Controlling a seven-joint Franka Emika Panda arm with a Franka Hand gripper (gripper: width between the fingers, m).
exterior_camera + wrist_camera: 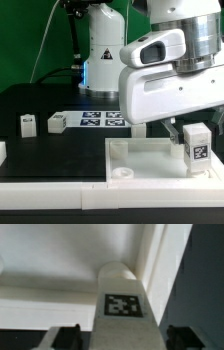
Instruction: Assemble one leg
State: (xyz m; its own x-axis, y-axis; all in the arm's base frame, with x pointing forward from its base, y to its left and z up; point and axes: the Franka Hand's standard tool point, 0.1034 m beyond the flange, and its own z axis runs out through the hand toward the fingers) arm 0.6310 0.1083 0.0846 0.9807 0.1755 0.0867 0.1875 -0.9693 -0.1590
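My gripper (196, 132) is shut on a leg (197, 148), a white block with a black-and-white tag, and holds it upright over the large white tray-like piece (140, 152), at its corner on the exterior view's right. In the wrist view the leg (124, 303) runs between the two dark fingers (66, 337) of the gripper (123, 339). Its far end reaches into the corner of the white piece (50, 286). Two more legs (28, 124) (57, 122) lie on the black table at the exterior view's left.
The marker board (100, 119) lies behind the white piece. Another white part (2, 151) shows at the exterior view's left edge. A round socket (123, 172) sits in the white piece's near corner. The robot's base (103, 55) stands behind the table.
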